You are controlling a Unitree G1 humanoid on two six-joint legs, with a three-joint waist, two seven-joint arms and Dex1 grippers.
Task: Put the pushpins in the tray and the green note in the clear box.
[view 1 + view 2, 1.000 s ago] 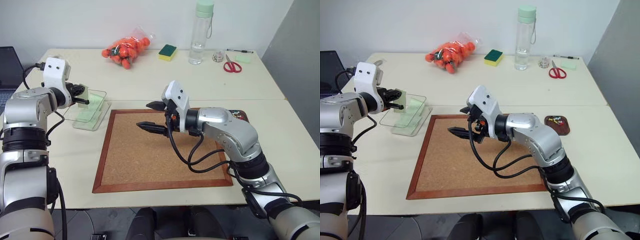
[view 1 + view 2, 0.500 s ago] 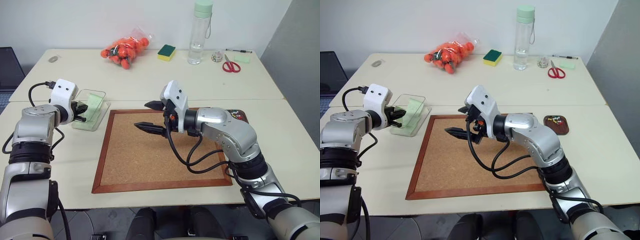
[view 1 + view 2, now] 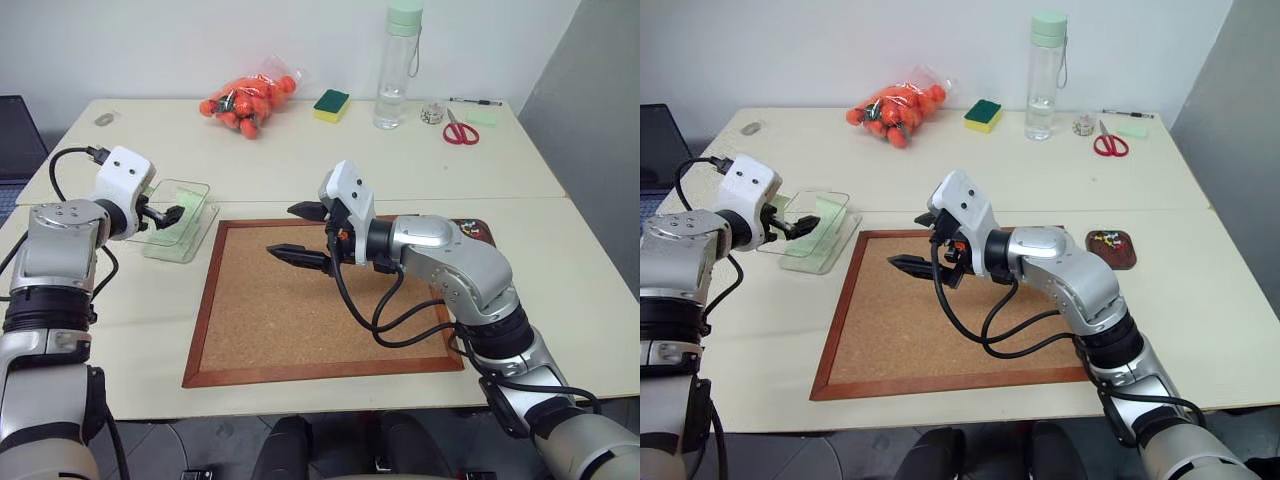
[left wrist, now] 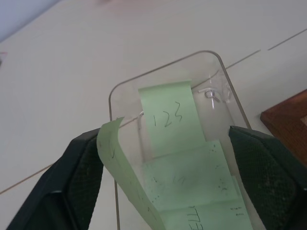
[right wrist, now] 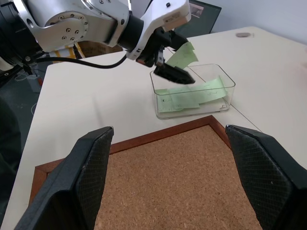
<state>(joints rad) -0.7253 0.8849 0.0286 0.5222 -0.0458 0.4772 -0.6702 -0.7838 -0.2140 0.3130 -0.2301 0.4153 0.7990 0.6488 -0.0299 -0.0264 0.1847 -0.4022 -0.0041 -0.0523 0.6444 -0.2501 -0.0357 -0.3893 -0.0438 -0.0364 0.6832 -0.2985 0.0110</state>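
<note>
- Green note (image 4: 125, 178): curling up off the left gripper's (image 4: 165, 189) finger (image 4: 79, 175), apparently clinging to it, over the clear box (image 3: 196, 232); not yet lying flat inside.
- Clear box: sitting on the table (image 3: 400, 170) just beside the cork board's (image 3: 320, 300) left edge, already holding other pale green slips (image 4: 168, 117).
- Left gripper: fingers spread wide, pinching nothing, hovering over the box.
- Step in hand, as judged: releasing the note into the box.
- Next move: probably calling for a shake or wipe against the rim, should the slip be sticking.
- Pushpins (image 3: 1108, 239): lying in the tray (image 3: 1115, 258), right of the board.
- Right gripper (image 3: 305, 233): spread, empty, hanging over the cork.
</note>
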